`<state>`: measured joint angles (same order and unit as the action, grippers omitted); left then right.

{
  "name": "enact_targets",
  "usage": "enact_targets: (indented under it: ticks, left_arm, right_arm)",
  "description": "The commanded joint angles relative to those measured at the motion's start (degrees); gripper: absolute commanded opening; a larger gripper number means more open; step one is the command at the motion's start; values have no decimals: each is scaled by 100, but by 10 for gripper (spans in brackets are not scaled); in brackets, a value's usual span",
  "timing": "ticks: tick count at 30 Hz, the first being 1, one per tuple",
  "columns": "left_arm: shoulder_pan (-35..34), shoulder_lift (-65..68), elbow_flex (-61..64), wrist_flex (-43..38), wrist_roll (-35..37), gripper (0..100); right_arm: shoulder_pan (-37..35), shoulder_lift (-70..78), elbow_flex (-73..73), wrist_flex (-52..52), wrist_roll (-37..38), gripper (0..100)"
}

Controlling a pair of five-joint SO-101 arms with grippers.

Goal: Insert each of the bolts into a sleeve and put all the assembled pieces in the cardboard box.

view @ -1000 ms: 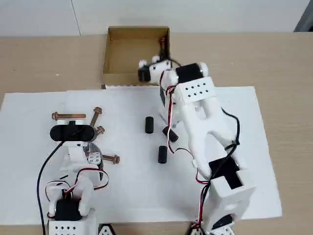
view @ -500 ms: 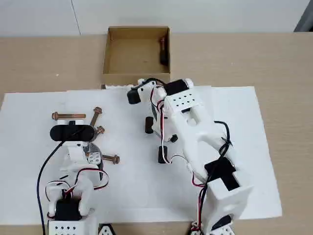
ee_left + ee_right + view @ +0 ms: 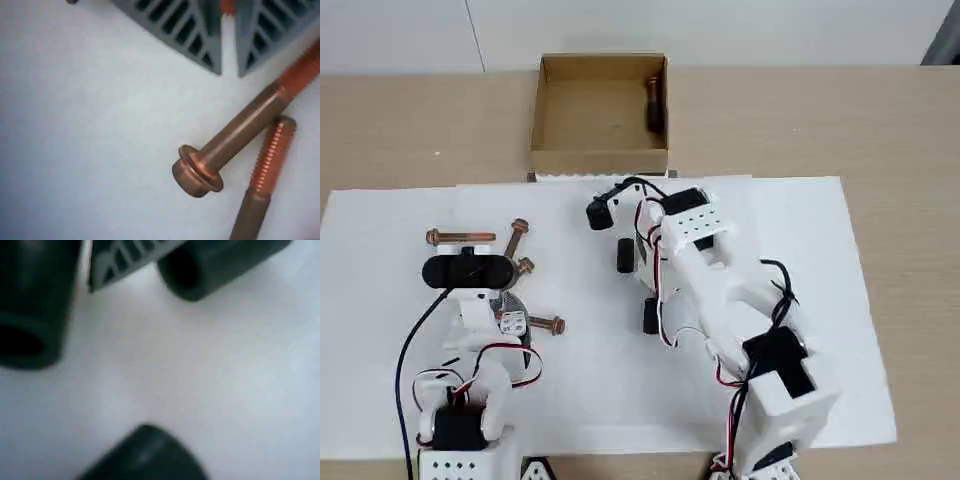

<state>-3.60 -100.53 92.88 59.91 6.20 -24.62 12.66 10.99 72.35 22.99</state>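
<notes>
High view: right arm (image 3: 695, 225) drawn back out of cardboard box (image 3: 600, 160), now low over loose sleeves (image 3: 625, 256) just outside it. Assembled piece (image 3: 654, 102) left inside box: one delivery done, four bolts (image 3: 460, 237) pending farther off. Left gripper (image 3: 229, 65), right gripper (image 3: 125, 255): opening impossible to tell.

Light: bright, even, overhead. Shadows: soft, faint, short on the white sheet (image 3: 580, 400). Glare: mild sheen along the shank of 1 bolt (image 3: 235, 135).
</notes>
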Motion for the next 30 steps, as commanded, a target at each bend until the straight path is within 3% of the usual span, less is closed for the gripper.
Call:
enact_targets:
  ticks: [1, 9, 24, 30]
  left_arm:
    - [-44, -62, -40, -9, 9, 6]
    - [-44, -62, -40, -9, 9, 6]
    - [-9, -62, -40, -9, -9, 6]
    - [-18, -62, -40, -9, -9, 6]
  right_arm:
    - [-84, -154, 9, -207, 62, 44]
    - [-92, -242, -9, -163, 44, 4]
    - [-40, -2897, -976, 2308, 0, 4]
    - [356, -3916, -879, 2633, -1029, 4]
